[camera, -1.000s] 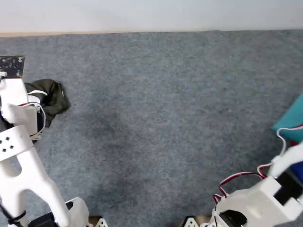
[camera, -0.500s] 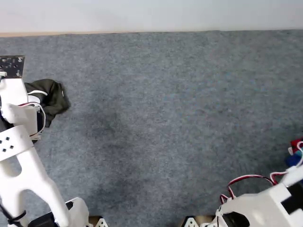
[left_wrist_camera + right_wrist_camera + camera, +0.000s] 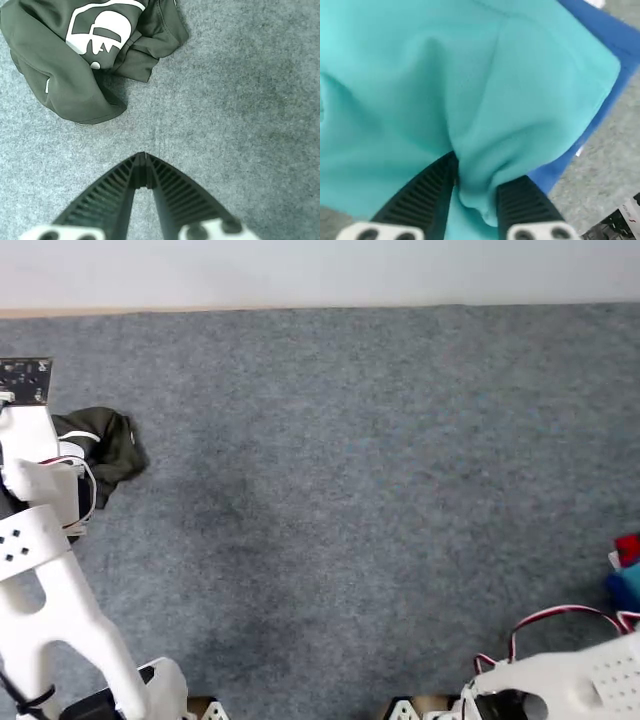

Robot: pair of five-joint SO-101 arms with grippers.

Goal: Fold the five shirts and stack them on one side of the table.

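1. Grey felt-like table cover (image 3: 350, 490) spreads wide. A dark green shirt (image 3: 85, 55) lies crumpled near its left edge, just ahead of the left gripper (image 3: 145, 161), whose fingers are pressed together on nothing.
2. The right gripper (image 3: 480, 175) pinches a fold of a teal shirt (image 3: 420, 75), which lies over a blue shirt (image 3: 592, 40) at the right side.
3. The cloth looks light and limp, likely to sag and bunch. A hem or shoulder seam seems the better hold, since a mid-panel pinch would drag it in a lump.
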